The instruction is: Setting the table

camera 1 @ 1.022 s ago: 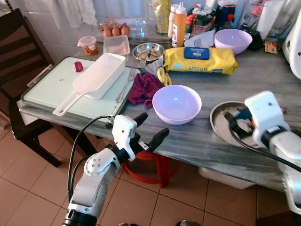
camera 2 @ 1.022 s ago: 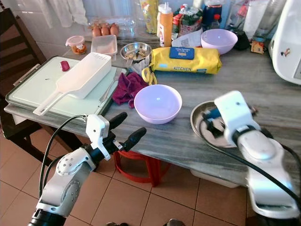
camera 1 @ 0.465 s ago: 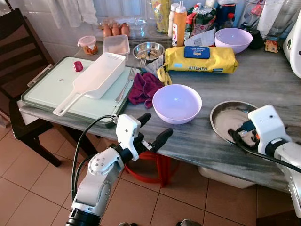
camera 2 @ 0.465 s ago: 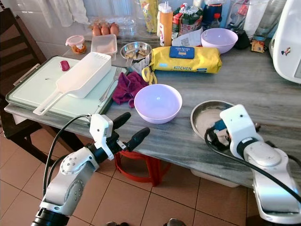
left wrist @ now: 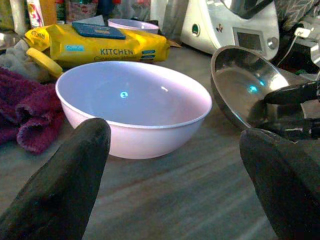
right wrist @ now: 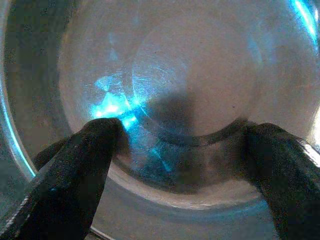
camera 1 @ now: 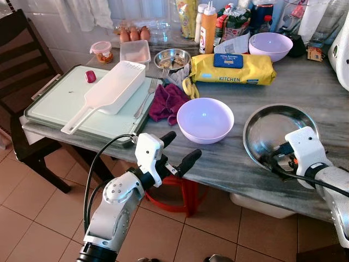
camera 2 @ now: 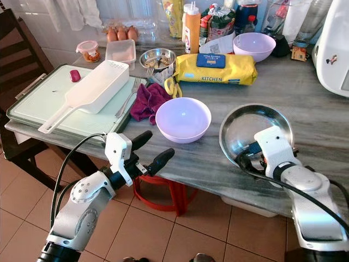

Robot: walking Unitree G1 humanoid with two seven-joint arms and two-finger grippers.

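Note:
A steel dish (camera 1: pixel 275 131) stands tilted above the grey table (camera 1: pixel 229 158), its hollow facing me. My right gripper (camera 1: pixel 275 158) is shut on its near rim, one finger inside the hollow and one beneath, as the left wrist view shows beside the dish (left wrist: pixel 240 85). The right wrist view looks into the shiny dish (right wrist: pixel 200 75) between both fingers. A lilac bowl (camera 1: pixel 205 120) sits on the table to the left of the dish. My left gripper (camera 1: pixel 183 143) hangs open at the table's front edge, just before that bowl (left wrist: pixel 132 100), holding nothing.
A pale board (camera 1: pixel 54 101) with a white scoop (camera 1: pixel 112 90) and a fork (camera 1: pixel 146 95) lies at the left. Behind are a maroon cloth (camera 1: pixel 166 101), yellow wipes pack (camera 1: pixel 232 68), second lilac bowl (camera 1: pixel 270 46), bottles. A dark chair (camera 1: pixel 22 65) stands left, a red stool (camera 1: pixel 169 191) under the table.
The steel dish went from lying flat on the table to tilted up. My right gripper drew back to its near rim and closed on it. The left arm barely moved.

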